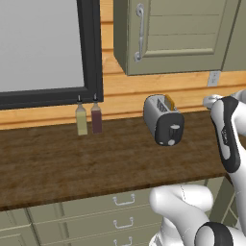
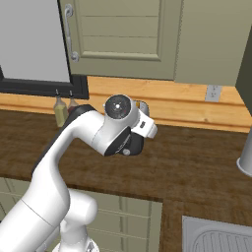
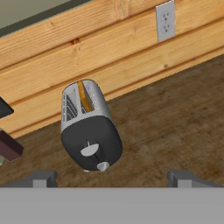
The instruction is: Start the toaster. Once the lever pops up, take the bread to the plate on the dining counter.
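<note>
The silver-grey toaster stands on the dark wood worktop against the wooden back wall. A golden slice of bread pokes up from one of its slots. Its black end panel faces me, with the lever above a light round knob. My gripper is open, its fingertips wide apart, hovering short of the toaster's end panel and touching nothing. In the right base view my arm hides the toaster. The plate and the dining counter are out of view.
Two bottles stand left of the toaster under a dark-framed window. A wall cabinet hangs above, with an outlet to the right. A sink and a grey vessel lie farther right. Drawers sit below.
</note>
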